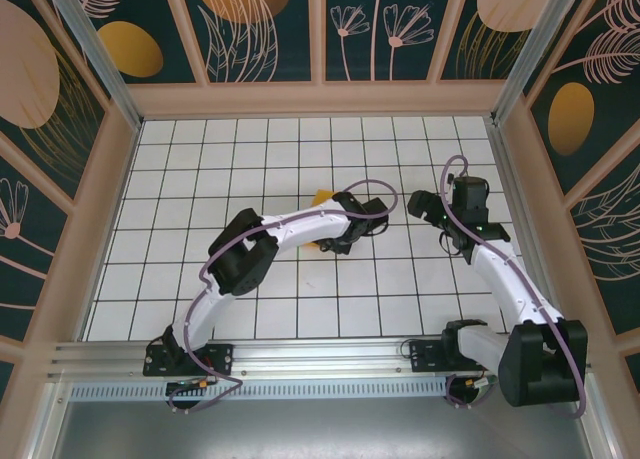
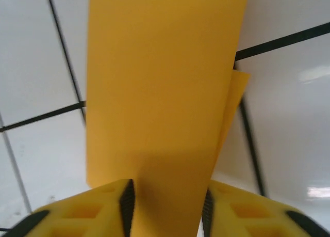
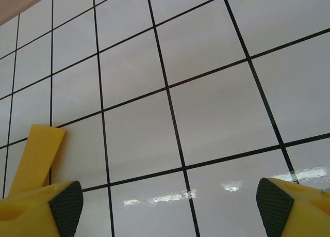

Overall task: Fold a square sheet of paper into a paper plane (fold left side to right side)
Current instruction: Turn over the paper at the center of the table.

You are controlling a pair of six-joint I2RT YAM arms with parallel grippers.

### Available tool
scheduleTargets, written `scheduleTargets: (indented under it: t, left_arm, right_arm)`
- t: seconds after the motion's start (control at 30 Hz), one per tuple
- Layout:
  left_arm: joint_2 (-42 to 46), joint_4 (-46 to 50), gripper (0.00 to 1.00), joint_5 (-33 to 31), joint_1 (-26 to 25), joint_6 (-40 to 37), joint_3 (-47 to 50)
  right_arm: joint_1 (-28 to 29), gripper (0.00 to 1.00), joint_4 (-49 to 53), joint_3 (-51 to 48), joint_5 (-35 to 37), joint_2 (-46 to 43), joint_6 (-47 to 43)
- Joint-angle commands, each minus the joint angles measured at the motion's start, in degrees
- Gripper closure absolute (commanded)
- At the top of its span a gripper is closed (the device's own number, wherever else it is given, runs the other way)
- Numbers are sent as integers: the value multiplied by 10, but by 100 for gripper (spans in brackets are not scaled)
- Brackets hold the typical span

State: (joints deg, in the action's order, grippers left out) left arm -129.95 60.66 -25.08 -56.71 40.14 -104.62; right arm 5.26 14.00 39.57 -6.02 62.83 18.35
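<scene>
The left hand [image 2: 167,208] is straddling, partly open and not pinching, the folded sheet of paper [image 2: 160,82] lying mid-tabletop [image 3: 206,92], while the right hand [image 3: 170,206] is hovering wide open and empty nearby, so the thin, unpinned sheet is likely risking a slide or buckle that skews the crease.

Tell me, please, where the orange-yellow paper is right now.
The paper lies near the middle of the table, mostly under the left arm's wrist; its wrist view shows it between the left fingers.
</scene>
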Motion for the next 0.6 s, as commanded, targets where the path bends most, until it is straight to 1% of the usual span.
scheduleTargets:
  t: [0.0,0.07,0.17,0.2,0.3,0.37,0.43,0.57]
  left_arm:
    - [-13,-28,52,49,1,-45,-41]
    - [-7,-55,44,85,9,-64,-51]
    - [19,-101,36,133,22,-84,-45]
    - [30,-106,35,140,28,-88,-37]
    - [89,-166,31,161,54,-99,25]
    - [142,-212,29,181,82,-100,95]
    - [196,-259,28,195,112,-98,169]
    - [310,-374,23,224,167,-84,326]
  right_arm:
    - [-5,10,17,3,-16,14,-6]
    - [-5,10,16,3,-38,23,-5]
    - [-3,10,-5,-8,-89,37,13]
    - [-1,10,-15,-12,-108,42,21]
    - [25,11,-54,-14,-155,76,52]
    - [62,11,-73,4,-154,112,74]
    - [100,10,-76,34,-133,156,89]
    - [168,2,-62,118,-72,268,106]
